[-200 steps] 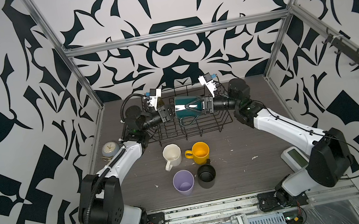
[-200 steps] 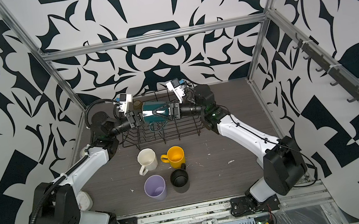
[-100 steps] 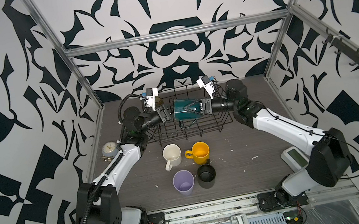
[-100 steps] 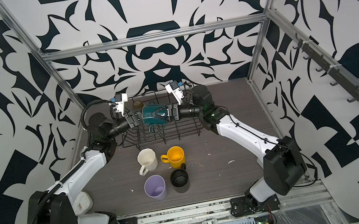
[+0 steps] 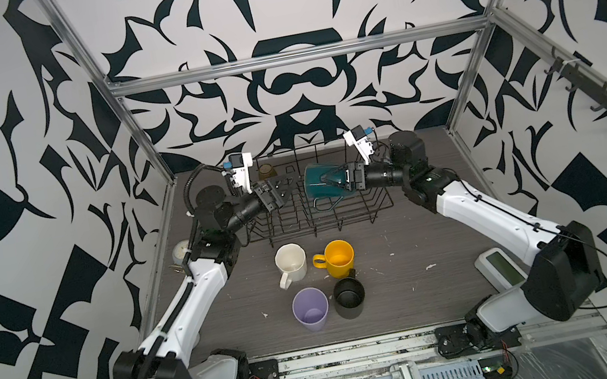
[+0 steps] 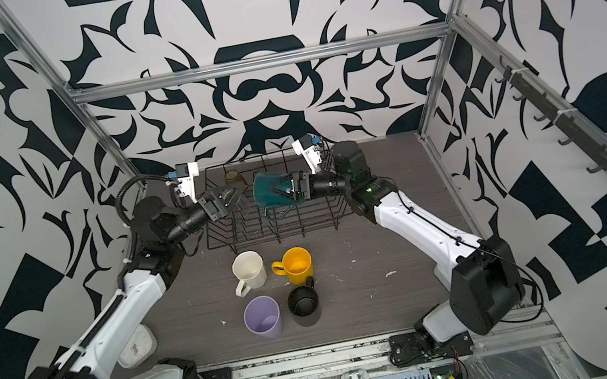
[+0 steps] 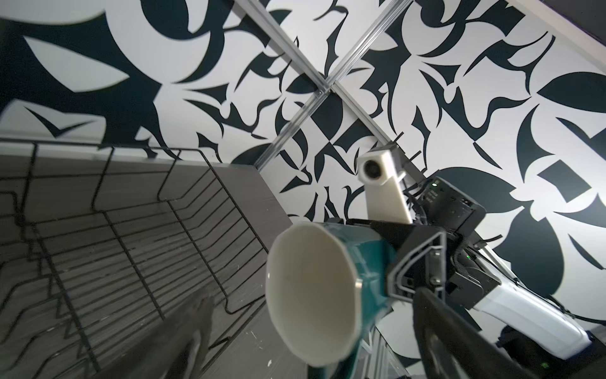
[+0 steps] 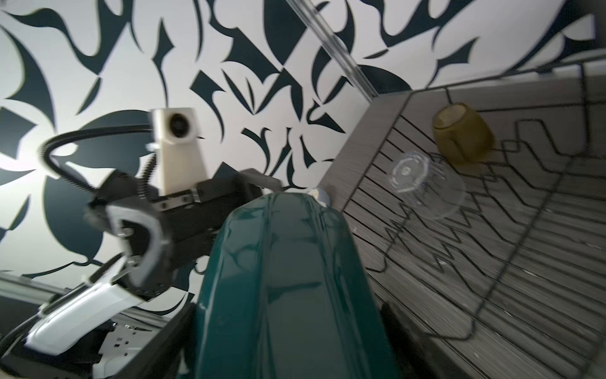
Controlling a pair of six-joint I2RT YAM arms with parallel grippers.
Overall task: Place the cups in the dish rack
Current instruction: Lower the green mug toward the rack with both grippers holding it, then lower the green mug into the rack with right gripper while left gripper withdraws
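Both top views overlook the whole worktop (image 5: pixel 415 284); wrist views, close behind left pincer (image 5: pixel 283 193) and right pincer (image 5: pixel 329 185), face across the shared dish rack (image 5: pixel 340 217).

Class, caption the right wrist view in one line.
Right pincer holds dark-green mug over the dish rack; amber tumbler and clear tumbler inside; left pincer open.

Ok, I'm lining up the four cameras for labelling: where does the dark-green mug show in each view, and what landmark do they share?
Both top views: dark-green mug lies sideways above the dish rack's middle, held by the right gripper.
Left wrist: mug close up, cream mouth facing the camera, rack wires beside it.
Right wrist: mug close up, glossy green outside filling the foreground.
Shared landmark: the dish rack.
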